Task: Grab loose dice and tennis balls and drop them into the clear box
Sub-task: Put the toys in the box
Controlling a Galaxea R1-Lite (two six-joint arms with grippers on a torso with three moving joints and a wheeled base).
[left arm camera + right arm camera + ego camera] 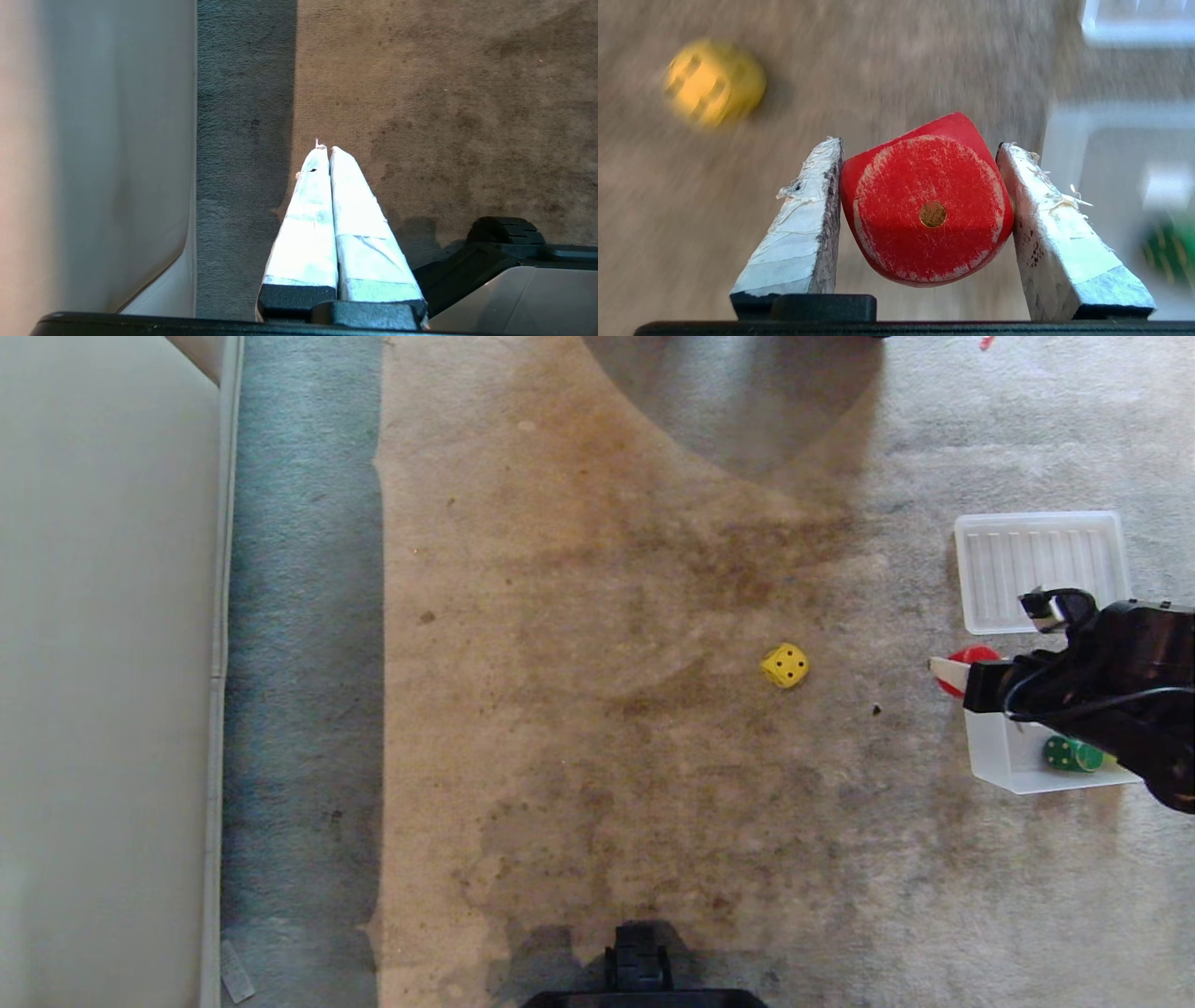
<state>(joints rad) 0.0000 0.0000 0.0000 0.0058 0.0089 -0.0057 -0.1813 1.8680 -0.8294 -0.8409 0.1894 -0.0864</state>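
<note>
My right gripper (945, 674) (920, 148) is shut on the red die (971, 658) (927, 200), which hangs above the carpet just left of the clear box (994, 761) (1092, 154). Its single-pip face is towards the wrist camera. A dark green die (1064, 753) (1169, 247) lies inside the box, and the right arm covers much of the box. The yellow die (785, 665) (712, 84) lies loose on the carpet, further left. Only a sliver of a tennis ball is in view. My left gripper (327, 150) is parked, shut and empty, high over the carpet.
The flat ribbed lid (1041, 569) (1134, 23) lies on the carpet just beyond the box. A pale wall or cabinet face (103, 663) (93, 154) runs along the left. The robot's dark base (644, 975) shows at the near edge.
</note>
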